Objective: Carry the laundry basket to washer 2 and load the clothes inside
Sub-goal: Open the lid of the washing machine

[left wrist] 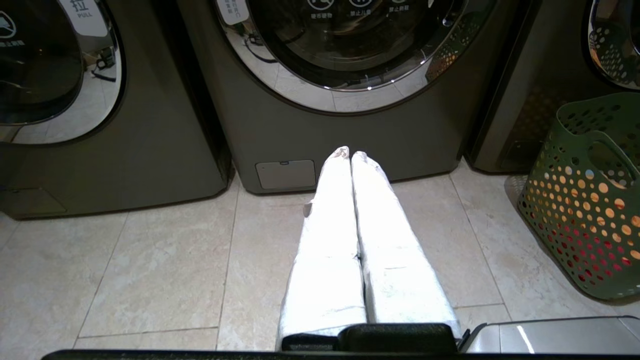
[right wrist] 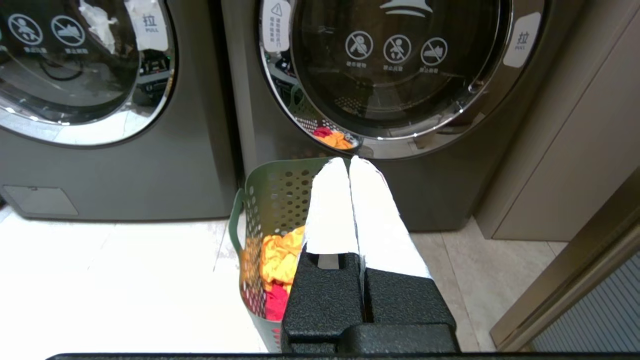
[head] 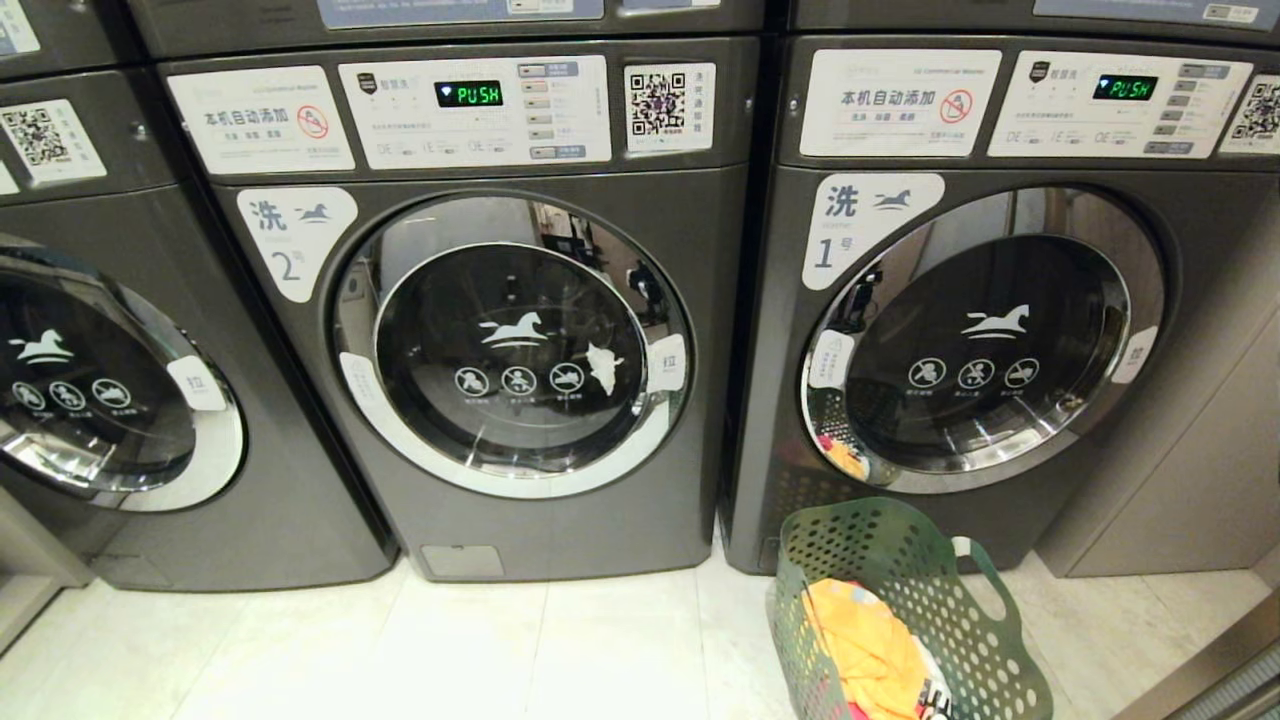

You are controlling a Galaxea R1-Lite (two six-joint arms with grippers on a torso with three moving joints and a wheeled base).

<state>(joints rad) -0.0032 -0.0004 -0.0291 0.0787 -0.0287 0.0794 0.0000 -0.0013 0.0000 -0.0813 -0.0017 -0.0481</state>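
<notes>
**A:** Where is the laundry basket?

**B:** The dark green laundry basket (head: 900, 610) stands on the pale tiled floor (head: 450, 650), just in front of the lower left corner of the washer labelled 1 (head: 1000, 300). It is full of round holes and has a cut-out handle on its side.

**A:** What is in it?

**B:** The clothes (head: 865, 645): a big yellow-orange garment on top, some red fabric lower down, and a bit of white at the edge. They are still inside the basket.

**A:** And washer 2?

**B:** Washer 2 (head: 500, 330) is the dark grey machine to the left of washer 1, with a narrow gap between them. Its round chrome-rimmed door is closed and bears a torn white sticker (head: 603, 366). Its display reads PUSH in green. A third grey washer (head: 110, 380) stands at the left edge, also closed.

**A:** Where are the grippers?

**B:** Neither shows from the head. The left gripper (left wrist: 350, 155) hangs low over the floor, pointing at the base of washer 2, its white-wrapped fingers pressed together, empty. The right gripper (right wrist: 349, 161) points at the basket's rim, its fingers likewise pressed together, holding nothing.
</notes>
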